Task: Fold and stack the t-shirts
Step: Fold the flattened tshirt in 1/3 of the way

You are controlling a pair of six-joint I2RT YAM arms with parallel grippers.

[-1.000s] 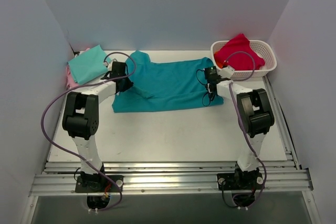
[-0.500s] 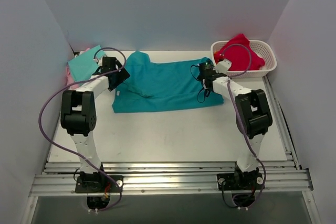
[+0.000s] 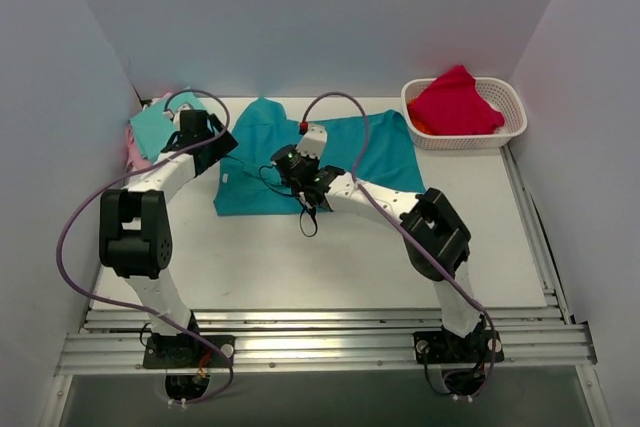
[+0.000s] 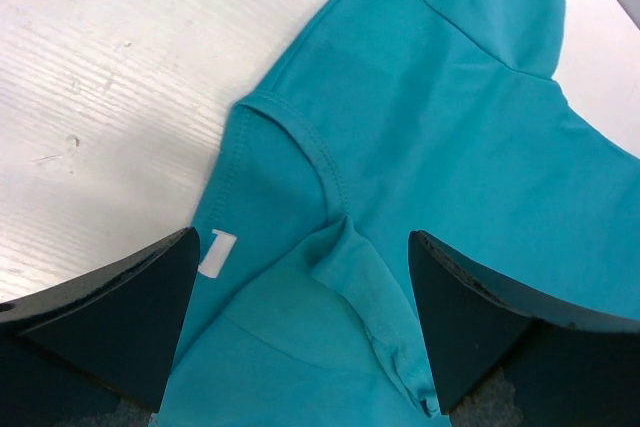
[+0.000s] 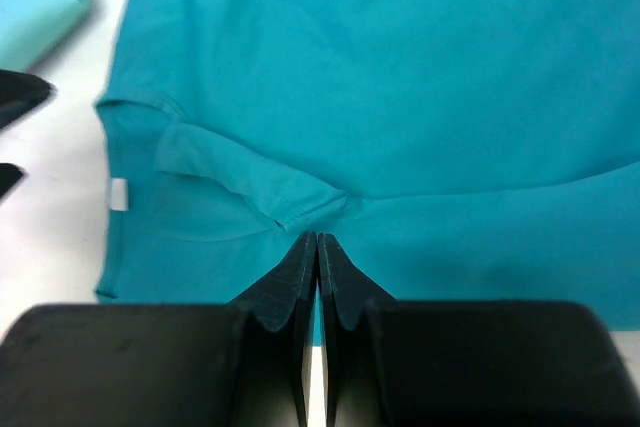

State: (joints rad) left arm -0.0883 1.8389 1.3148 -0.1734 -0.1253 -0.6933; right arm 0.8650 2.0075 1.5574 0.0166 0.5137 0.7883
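The deep teal t-shirt (image 3: pixel 350 152) lies spread flat on the table, with its white neck label (image 4: pixel 215 252) at the left. My left gripper (image 3: pixel 205 137) is open and empty, and it hovers over the collar and a folded-in sleeve (image 4: pixel 365 292). My right gripper (image 3: pixel 290 169) reaches left across the shirt. Its jaws (image 5: pixel 317 239) are shut, with the tips at the end of that sleeve (image 5: pixel 250 182) and no cloth seen between them. A folded mint-green shirt (image 3: pixel 160 125) lies at the far left on a pale pink one (image 3: pixel 133 152).
A white basket (image 3: pixel 515 127) at the back right holds a crumpled red-pink shirt (image 3: pixel 455 102). Grey walls stand close on the left, back and right. Bare white table (image 3: pixel 330 257) lies in front of the teal shirt.
My right arm has swung left from the shirt's right edge across it to the left sleeve. My left gripper has drawn back and left to the collar.
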